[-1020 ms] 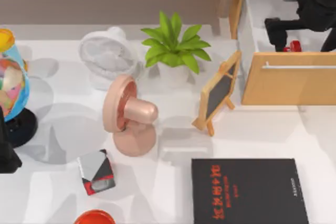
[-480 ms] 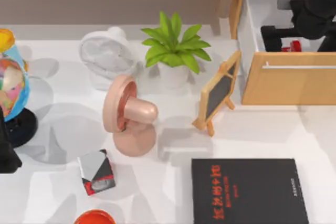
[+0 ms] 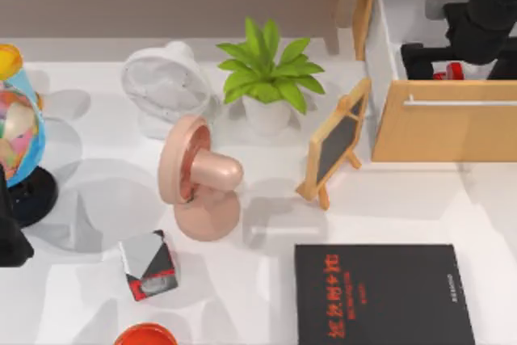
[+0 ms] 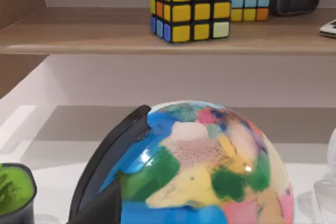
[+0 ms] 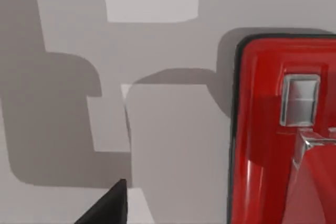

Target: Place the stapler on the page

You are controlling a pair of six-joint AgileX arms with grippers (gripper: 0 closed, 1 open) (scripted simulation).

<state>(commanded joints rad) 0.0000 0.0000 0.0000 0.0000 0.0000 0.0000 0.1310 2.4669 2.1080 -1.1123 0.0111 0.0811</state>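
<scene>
Stapler (image 5: 286, 129): glossy red, metal-fitted up close; from above a red sliver (image 3: 449, 72) under right gripper (image 3: 440, 54) in the open drawer (image 3: 444, 131). Jaw state: cannot tell. Page (image 3: 381, 295) lies flat, black.

stapler (image 3: 449, 71): mostly hidden beneath the right gripper (image 3: 436, 61) inside the drawer (image 3: 444, 123); right wrist view crops its far end
page (image 3: 383, 294): near edge cut off
right gripper fingers: spacing unclear
left arm (image 3: 11, 232): cropped at the left edge
</scene>
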